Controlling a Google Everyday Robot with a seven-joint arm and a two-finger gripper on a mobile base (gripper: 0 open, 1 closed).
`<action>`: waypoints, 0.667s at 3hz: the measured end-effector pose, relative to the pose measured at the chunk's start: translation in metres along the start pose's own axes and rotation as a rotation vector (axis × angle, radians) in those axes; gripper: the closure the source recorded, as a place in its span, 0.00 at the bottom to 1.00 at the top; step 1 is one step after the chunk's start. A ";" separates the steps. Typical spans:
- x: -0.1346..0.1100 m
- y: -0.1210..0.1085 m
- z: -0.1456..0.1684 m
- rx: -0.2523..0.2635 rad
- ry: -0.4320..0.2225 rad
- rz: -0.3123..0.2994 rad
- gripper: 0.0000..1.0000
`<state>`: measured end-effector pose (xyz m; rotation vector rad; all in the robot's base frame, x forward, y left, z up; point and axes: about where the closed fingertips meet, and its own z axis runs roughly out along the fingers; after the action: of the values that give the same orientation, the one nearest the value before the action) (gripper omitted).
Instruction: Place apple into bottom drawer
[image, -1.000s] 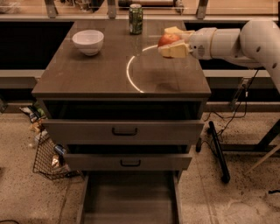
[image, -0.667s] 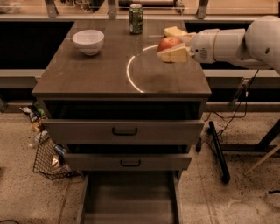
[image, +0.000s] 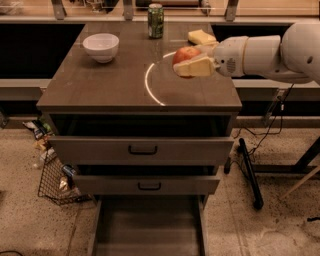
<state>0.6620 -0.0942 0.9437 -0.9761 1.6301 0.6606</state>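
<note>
**Apple carried toward the front edge, drawer waiting below**

Camera view: Over the last second the gripper (image: 190, 59) has drifted left and toward the front of the bench (image: 100, 85). It has taken the apple (image: 184, 53) away from the yellow sponge (image: 201, 36) at the back right. The apple is clamped between the pale fingers (image: 197, 67) and appears to hang clear of the bench top, over its right half beside the bright ring of reflected light. I judge this to be the carry stage. The pick is done, and the apple must next pass the front edge and go down past the two handled drawers (image: 142, 150) to reach the bottom drawer (image: 149, 225). That drawer stands pulled out at floor level with its floor bare.

The bottom drawer's front end is cut off by the lower edge of the view, so its full reach cannot be seen. The far finger is mostly hidden behind the apple, and the arm runs out of view at the right. How high the apple rides above the bench cannot be told. The white bowl (image: 101, 46) and green can (image: 155, 21) sit well apart from the gripper's likely path.
</note>
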 end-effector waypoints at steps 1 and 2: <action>-0.011 0.053 -0.020 -0.025 -0.045 0.063 1.00; 0.017 0.111 -0.036 -0.062 -0.010 0.143 1.00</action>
<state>0.5466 -0.0714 0.9302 -0.9049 1.6900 0.8152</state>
